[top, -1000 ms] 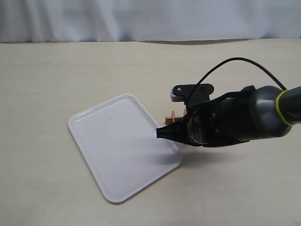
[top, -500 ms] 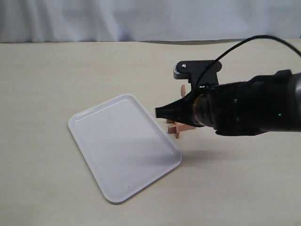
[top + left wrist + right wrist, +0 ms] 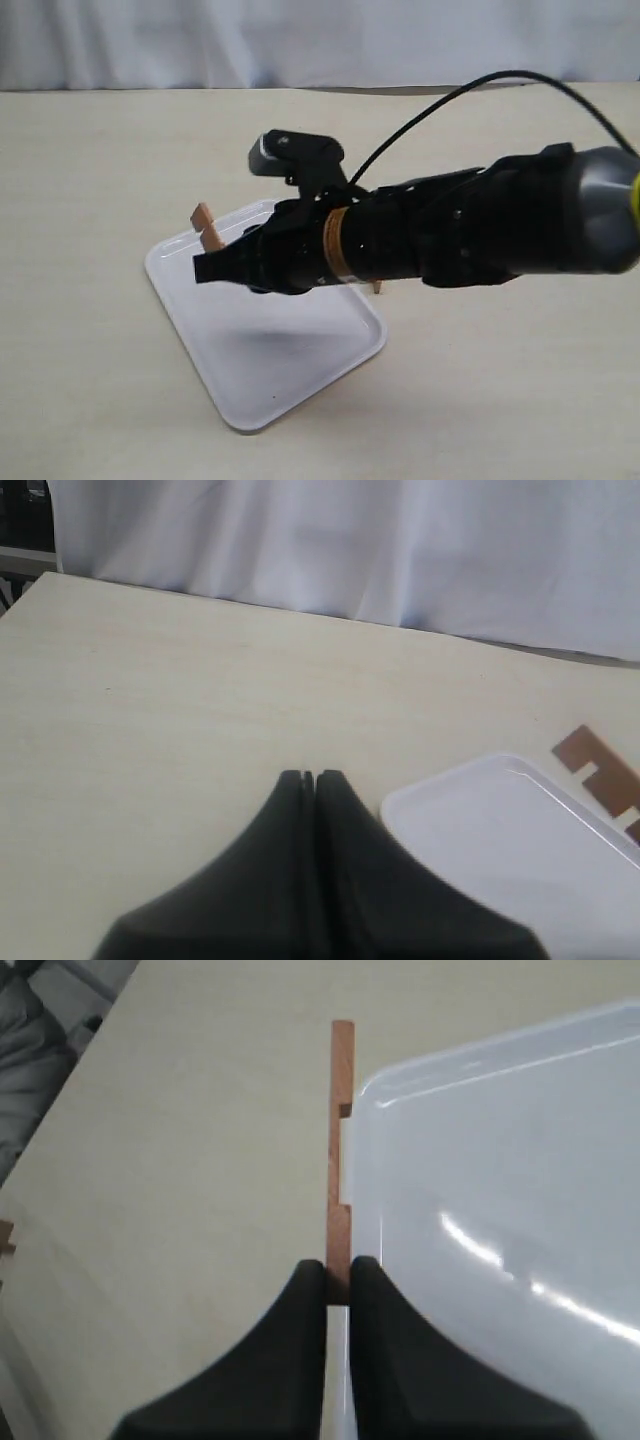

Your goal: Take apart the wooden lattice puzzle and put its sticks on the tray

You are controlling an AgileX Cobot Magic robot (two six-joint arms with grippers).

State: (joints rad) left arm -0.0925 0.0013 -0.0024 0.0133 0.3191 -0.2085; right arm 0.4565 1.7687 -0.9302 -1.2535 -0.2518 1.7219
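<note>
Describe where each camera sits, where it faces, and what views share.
Exterior view: off the arms, raised, faces down over the table; shows the right arm, right gripper holding a stick at the tray edge.
Left wrist view: left wrist, faces past the shut left gripper across the table to a curtain.
Right wrist view: right wrist, faces along the right gripper down onto the tray.
All three share the stick and tray.
</note>
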